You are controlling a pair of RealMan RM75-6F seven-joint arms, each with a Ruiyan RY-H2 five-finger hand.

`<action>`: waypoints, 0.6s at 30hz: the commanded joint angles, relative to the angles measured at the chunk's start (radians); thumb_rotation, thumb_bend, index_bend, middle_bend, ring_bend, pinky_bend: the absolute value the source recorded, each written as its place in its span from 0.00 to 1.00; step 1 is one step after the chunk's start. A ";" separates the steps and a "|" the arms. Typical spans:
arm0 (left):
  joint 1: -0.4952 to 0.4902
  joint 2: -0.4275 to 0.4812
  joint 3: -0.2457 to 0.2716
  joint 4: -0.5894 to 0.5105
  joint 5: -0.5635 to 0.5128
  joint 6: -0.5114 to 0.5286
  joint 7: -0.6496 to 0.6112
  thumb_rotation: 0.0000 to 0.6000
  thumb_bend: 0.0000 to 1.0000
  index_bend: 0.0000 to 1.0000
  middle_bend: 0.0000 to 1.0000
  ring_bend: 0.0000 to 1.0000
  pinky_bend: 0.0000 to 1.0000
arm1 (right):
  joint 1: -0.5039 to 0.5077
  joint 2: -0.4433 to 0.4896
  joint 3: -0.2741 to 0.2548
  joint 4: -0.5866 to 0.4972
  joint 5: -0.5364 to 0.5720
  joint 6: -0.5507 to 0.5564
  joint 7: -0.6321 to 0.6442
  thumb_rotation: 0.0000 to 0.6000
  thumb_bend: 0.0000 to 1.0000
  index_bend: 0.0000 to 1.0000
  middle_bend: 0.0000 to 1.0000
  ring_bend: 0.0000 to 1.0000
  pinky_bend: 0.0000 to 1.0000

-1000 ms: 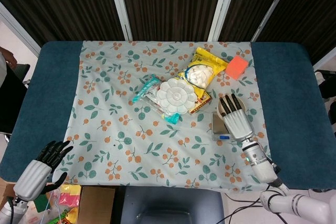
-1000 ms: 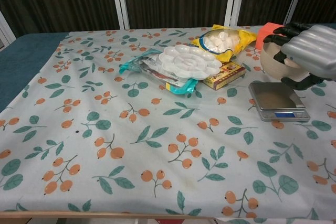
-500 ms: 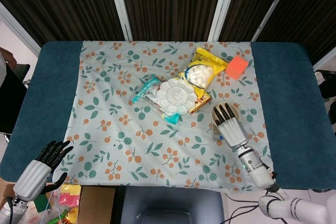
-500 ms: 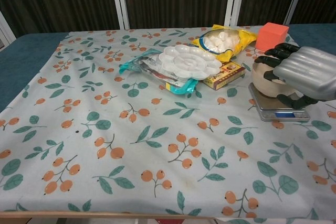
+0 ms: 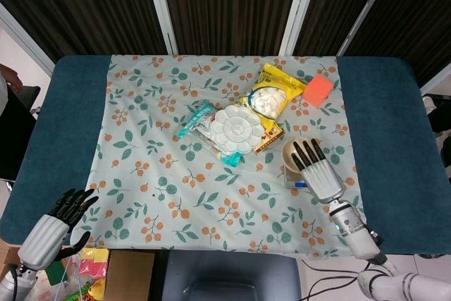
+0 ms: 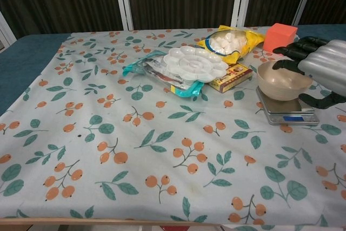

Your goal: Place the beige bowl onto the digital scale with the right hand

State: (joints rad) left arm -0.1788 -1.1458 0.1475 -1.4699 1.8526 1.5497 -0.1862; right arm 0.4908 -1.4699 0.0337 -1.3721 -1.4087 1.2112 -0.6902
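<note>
The right hand (image 6: 320, 68) is drawing back from the beige bowl (image 6: 281, 81), its fingers now uncurled and apart with nothing between them. Half a second ago those fingers were wrapped over the bowl's far rim; now the dark fingertips (image 6: 294, 51) are only hovering at the rim's right side, and in the head view the right hand (image 5: 317, 173) is still lying across the bowl (image 5: 294, 150).

The bowl is sitting upright on the digital scale (image 6: 286, 110), its base on the weighing plate, the blue display showing at the front. A second ago it was being carried above the scale, clear of the plate. Judged from this, the placement is done and only the hand's withdrawal is left; the bowl looks level and settled, so a clean pull-away should not disturb it.

Further out, the white paint palette (image 6: 195, 63) is resting on packets beside a yellow snack bag (image 6: 234, 39), with an orange block (image 6: 280, 35) behind the bowl on the floral cloth (image 6: 108, 133) covering the surface. The left hand (image 5: 56, 225) is hanging off the near left corner, fingers spread, holding nothing.
</note>
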 commanded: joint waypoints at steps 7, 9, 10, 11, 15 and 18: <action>0.004 -0.004 -0.003 -0.001 0.003 0.012 0.010 1.00 0.44 0.00 0.00 0.03 0.06 | -0.290 0.132 -0.109 -0.218 -0.148 0.426 0.208 1.00 0.36 0.01 0.00 0.00 0.00; 0.005 -0.005 -0.005 0.000 0.000 0.013 0.012 1.00 0.44 0.00 0.00 0.03 0.06 | -0.359 0.152 -0.155 -0.240 -0.170 0.492 0.248 1.00 0.36 0.00 0.00 0.00 0.00; 0.006 -0.006 -0.007 0.000 -0.004 0.012 0.014 1.00 0.44 0.00 0.00 0.03 0.06 | -0.393 0.156 -0.177 -0.229 -0.194 0.529 0.281 1.00 0.35 0.00 0.00 0.00 0.00; 0.006 -0.006 -0.008 0.000 -0.005 0.013 0.014 1.00 0.44 0.00 0.00 0.03 0.06 | -0.413 0.157 -0.190 -0.215 -0.205 0.543 0.288 1.00 0.35 0.00 0.00 0.00 0.00; 0.010 -0.008 -0.011 -0.002 -0.004 0.023 0.020 1.00 0.44 0.00 0.00 0.03 0.06 | -0.441 0.177 -0.204 -0.200 -0.228 0.540 0.322 1.00 0.35 0.00 0.00 0.00 0.00; 0.012 -0.009 -0.008 0.000 0.004 0.028 0.020 1.00 0.44 0.00 0.00 0.03 0.06 | -0.443 0.182 -0.182 -0.204 -0.214 0.526 0.326 1.00 0.35 0.00 0.00 0.00 0.00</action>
State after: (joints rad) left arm -0.1673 -1.1545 0.1388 -1.4699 1.8561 1.5767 -0.1661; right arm 0.0575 -1.2988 -0.1662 -1.5714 -1.6357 1.7435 -0.3741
